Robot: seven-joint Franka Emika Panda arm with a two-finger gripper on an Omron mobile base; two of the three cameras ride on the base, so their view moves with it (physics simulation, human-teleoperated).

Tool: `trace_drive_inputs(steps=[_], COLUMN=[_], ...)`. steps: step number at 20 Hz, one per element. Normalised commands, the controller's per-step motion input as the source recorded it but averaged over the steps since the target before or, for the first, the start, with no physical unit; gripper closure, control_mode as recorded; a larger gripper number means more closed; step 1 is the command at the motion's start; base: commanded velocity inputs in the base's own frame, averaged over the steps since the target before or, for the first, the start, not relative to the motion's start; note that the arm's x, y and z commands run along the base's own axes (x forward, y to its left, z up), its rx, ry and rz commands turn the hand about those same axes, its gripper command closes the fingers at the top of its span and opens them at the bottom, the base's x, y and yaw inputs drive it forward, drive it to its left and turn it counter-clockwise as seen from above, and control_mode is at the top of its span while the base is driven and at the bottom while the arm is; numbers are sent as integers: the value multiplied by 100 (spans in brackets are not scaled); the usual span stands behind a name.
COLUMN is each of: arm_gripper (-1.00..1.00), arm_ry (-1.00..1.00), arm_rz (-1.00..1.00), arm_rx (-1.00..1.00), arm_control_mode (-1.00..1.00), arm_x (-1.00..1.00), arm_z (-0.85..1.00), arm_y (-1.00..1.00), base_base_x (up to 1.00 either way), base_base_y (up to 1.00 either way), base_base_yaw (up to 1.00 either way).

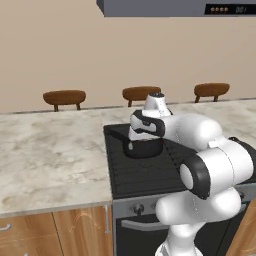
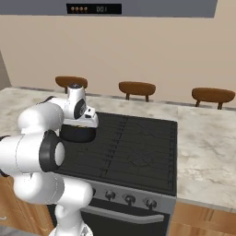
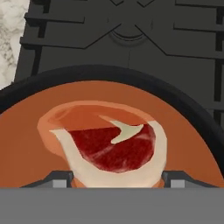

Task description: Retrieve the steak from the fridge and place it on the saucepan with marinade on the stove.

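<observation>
Saucepan (image 1: 145, 148): upper part and inside hidden behind the robot's hand in both base views; rim cut by the hand view's edges.
Steak (image 3: 111, 146): lower edge cut off.
Finger tips (image 3: 59, 179): mostly cut off; grip cannot be told.
Stove (image 2: 133, 147): near left corner hidden behind arm.

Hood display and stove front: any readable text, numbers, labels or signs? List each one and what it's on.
Hood panel: a lit display of small orange dots followed by pale digits, too blurred to read for certain.
Stove front: a row of round knobs, no legible markings.
Saucepan, steak, marinade: no text or labels.
Counter and cabinet fronts: none.
</observation>
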Motion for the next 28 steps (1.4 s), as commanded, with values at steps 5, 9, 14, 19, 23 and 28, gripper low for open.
trace_drive_inputs(steps=[5,9,14,19,23,28], arm_gripper=[-100,-100,-100,-100,-100,-100], arm_ry=[0,0,0,0,0,-4], arm_rz=[-3,-5,-5,-8,-15,-11], arm_rx=[0,0,0,0,0,0], arm_control_mode=[-100,-100,-100,-100,-100,-100], arm_x=[-4,-4,-19,-43,-82,-90], arm_z=[3,16,21,27,52,61], arm_y=[1,0,0,0,-13,-21], base_base_x=[0,0,0,0,0,0], base_base_y=[0,0,0,0,0,0], base_base_yaw=[0,0,0,0,0,0])
